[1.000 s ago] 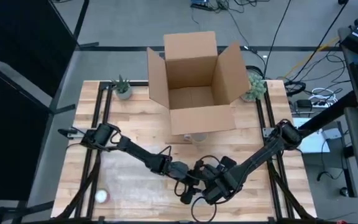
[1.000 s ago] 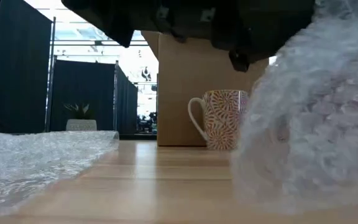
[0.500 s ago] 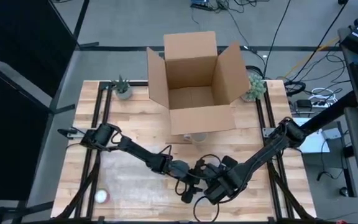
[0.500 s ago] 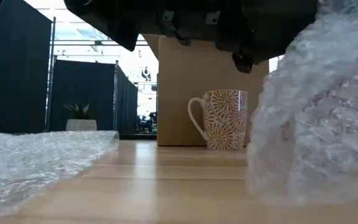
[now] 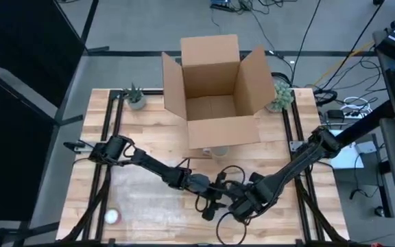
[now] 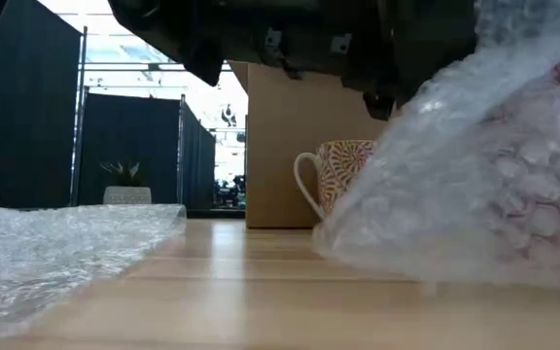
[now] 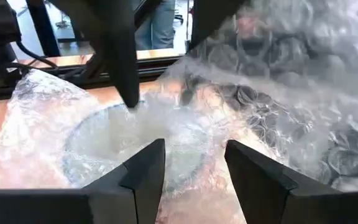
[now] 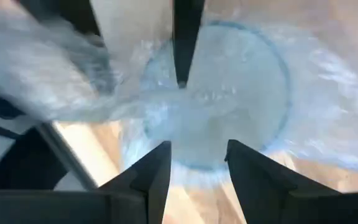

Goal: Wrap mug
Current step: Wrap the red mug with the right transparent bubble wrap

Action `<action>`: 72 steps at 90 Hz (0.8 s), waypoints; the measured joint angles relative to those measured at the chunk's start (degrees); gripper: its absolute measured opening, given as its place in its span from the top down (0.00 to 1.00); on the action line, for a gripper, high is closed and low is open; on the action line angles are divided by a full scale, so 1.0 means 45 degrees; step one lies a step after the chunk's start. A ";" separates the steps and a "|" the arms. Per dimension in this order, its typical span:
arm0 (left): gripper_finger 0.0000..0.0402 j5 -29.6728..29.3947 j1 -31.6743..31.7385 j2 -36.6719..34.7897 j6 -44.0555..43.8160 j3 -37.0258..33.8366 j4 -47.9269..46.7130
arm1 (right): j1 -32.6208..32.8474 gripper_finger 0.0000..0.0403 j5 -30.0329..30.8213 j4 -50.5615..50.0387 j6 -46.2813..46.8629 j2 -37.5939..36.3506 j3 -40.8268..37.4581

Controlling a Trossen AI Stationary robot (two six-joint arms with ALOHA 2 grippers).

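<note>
bubble-wrapped mug (image 7: 135, 146) at table's (image 5: 142, 144) near edge, just ahead of both jaw pairs | left gripper (image 7: 194, 171) spread | right gripper (image 8: 197, 168) spread | patterned mug (image 6: 333, 180) beside cardboard box (image 5: 214, 89)

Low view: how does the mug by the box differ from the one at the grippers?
The mug by the box stands bare; the other mug is covered in bubble wrap. The mug by the box sits apart from both arms; the other mug lies between the left gripper and right gripper.
</note>
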 joint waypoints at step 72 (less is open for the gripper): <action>0.59 0.0063 -0.0053 0.0005 -0.0034 -0.0039 -0.0018 | 0.0073 0.64 0.2267 0.2994 -0.2815 -0.0523 -0.0020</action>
